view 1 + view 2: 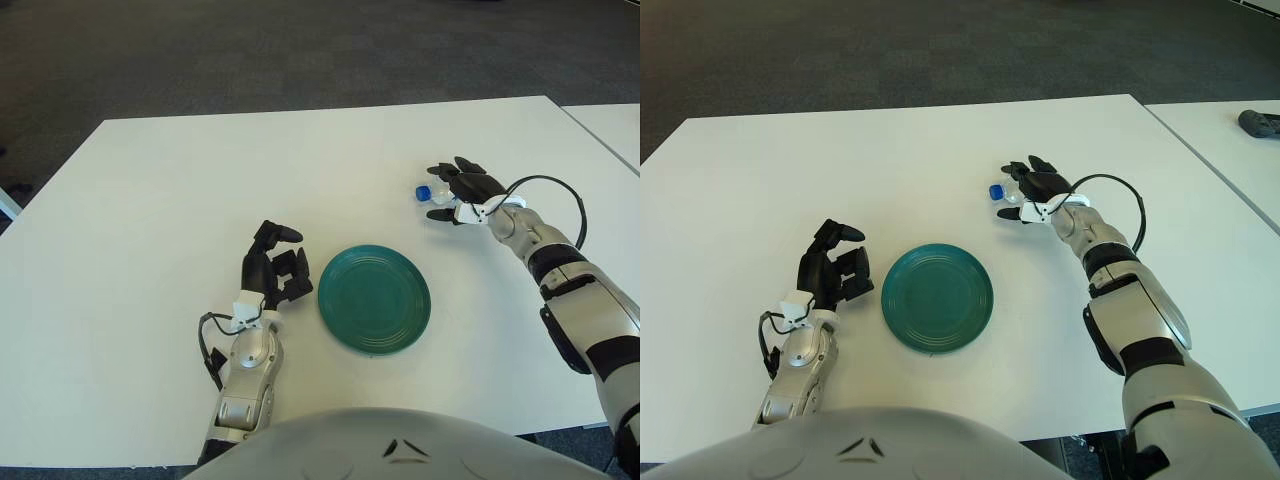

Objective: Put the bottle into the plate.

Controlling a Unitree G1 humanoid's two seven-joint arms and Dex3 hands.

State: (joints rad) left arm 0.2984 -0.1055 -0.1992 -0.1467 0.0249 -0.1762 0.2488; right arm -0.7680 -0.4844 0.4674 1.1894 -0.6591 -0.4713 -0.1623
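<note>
The bottle (432, 196), a small clear one with a blue cap (423, 193), lies on its side on the white table (150, 200), well beyond and to the right of the green plate (373, 299). The right hand (462, 195) is over it with its dark fingers (470, 180) still open on either side of the body, the cap poking out on the side toward the table's middle. It looks like a grasp being taken, so the step in hand is the pick-up: the bottle appears to be on the table surface, not lifted, and none of it is over the plate.

The next move calls for a firm closing round the body, a lift clear of the table, then a carry inward and toward the robot to bring the bottle above the plate's centre before lowering it. A smooth round bottle may roll or slip if the grip is loose.

The left hand (273, 268) shows just left of the plate, its fingers curled and holding nothing.

Most of the bottle is covered by the right hand, so its label, its fill and whether the fingers yet bear on it cannot be made out.
</note>
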